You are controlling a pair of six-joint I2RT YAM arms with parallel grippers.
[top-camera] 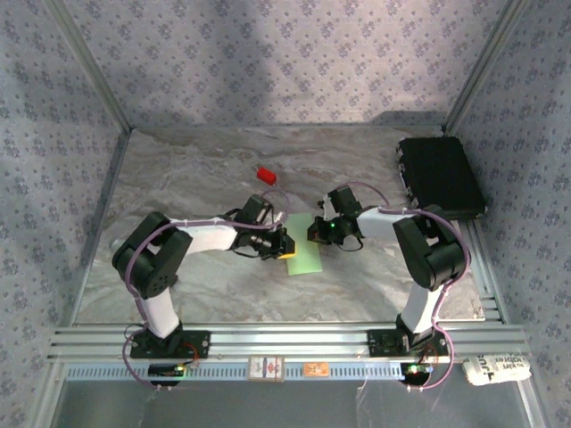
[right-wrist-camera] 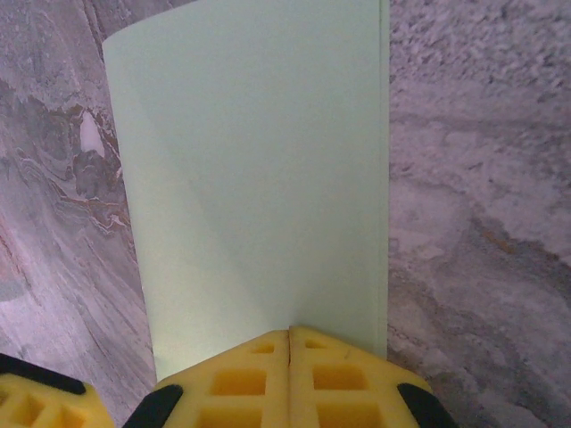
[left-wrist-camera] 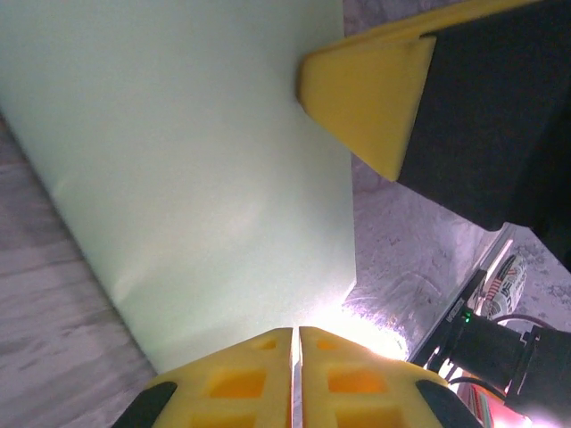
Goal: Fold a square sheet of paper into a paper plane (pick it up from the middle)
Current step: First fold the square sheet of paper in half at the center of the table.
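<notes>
- I am seeing the left end effector [left-wrist-camera: 295, 374] and right end effector [right-wrist-camera: 290, 374] pressed together, each pressing on the square sheet of paper [right-wrist-camera: 259, 178].
- The sheet's long axis is extending straight away from the right end effector.

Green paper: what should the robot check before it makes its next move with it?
1. Left gripper shut on the square sheet of paper: ok.
2. Right gripper shut and pressing down on the paper: ok.
3. No rips in the paper that shows: ok.
4. Red block well away from the paper: ok.
5. Paper edges lined up for the fold: cannot tell.
</notes>
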